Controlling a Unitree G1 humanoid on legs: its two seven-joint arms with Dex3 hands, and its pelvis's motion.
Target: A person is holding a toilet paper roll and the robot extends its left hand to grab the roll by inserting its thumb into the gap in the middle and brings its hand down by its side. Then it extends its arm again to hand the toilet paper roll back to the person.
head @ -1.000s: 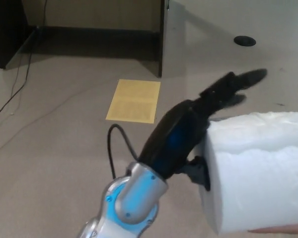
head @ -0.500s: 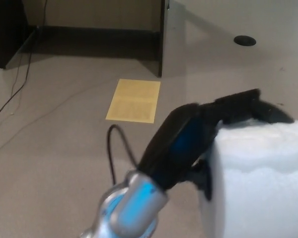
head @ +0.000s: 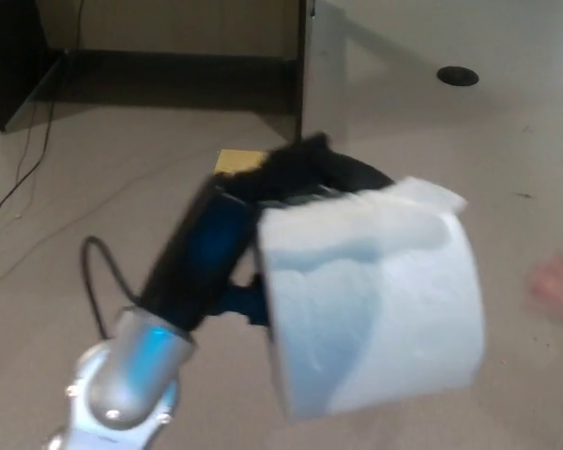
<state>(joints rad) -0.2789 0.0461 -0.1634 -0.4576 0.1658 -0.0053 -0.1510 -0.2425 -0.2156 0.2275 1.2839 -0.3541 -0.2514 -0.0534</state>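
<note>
Left hand (head: 263, 202) and toilet paper roll (head: 371, 291) motion-blurred; thumb hidden behind roll's end. Yellow sheet (head: 236, 161) mostly covered by hand. Pink smear (head: 555, 286) at right edge, too blurred to identify.

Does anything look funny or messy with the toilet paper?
A little. The big white toilet paper roll in the robot's black left hand has a loose end of its sheet sticking up at the top right corner. Nothing looks torn or spilled.

Left hand (head: 253, 225) clamped, arm extended.
</note>
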